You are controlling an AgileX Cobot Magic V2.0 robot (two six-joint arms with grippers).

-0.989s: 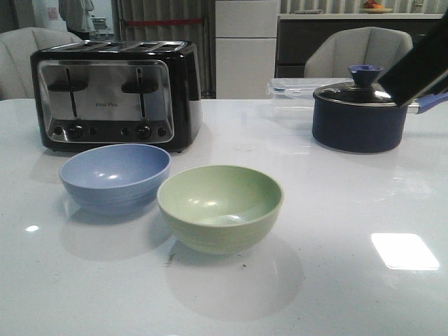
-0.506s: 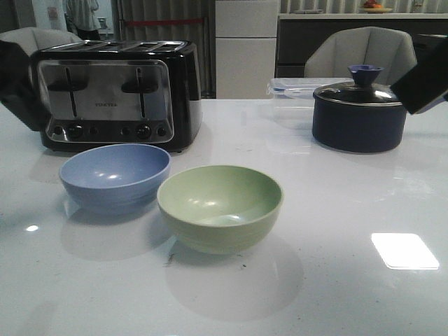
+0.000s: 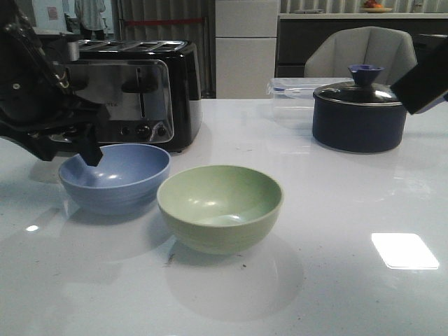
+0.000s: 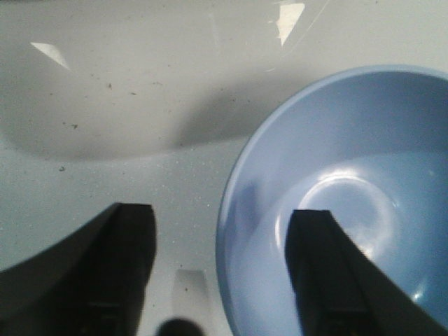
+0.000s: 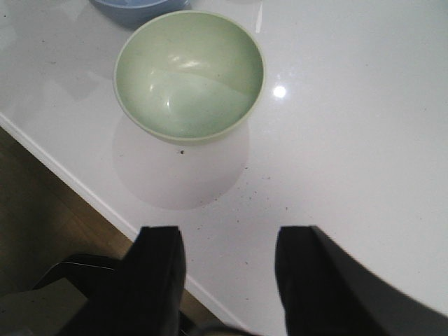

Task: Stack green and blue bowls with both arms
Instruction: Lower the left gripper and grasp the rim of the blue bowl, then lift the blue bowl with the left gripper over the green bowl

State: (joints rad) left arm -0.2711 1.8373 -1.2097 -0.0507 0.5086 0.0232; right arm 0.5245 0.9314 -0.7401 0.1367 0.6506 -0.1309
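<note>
The periwinkle blue bowl (image 3: 115, 175) sits on the white table, left of centre, with the sage green bowl (image 3: 220, 206) just right of it and nearer me. My left gripper (image 3: 87, 150) is open at the blue bowl's left rim. In the left wrist view (image 4: 220, 231) its jaws straddle the blue bowl's rim (image 4: 231, 203), one finger (image 4: 318, 252) over the inside, one (image 4: 129, 245) outside, not closed on it. My right gripper (image 5: 227, 241) is open and empty, high above the table, with the green bowl (image 5: 189, 73) ahead of it. In the front view only a black part of the right arm (image 3: 427, 80) shows.
A black and chrome toaster (image 3: 133, 91) stands behind the blue bowl, close to the left arm. A dark navy lidded pot (image 3: 359, 112) and a clear plastic box (image 3: 290, 91) stand at the back right. The table's front edge (image 5: 84, 185) shows in the right wrist view.
My left arm has come in from the left and lowered its open gripper over the blue bowl's left rim. The right arm stayed at the right edge. The bowls have not moved.
</note>
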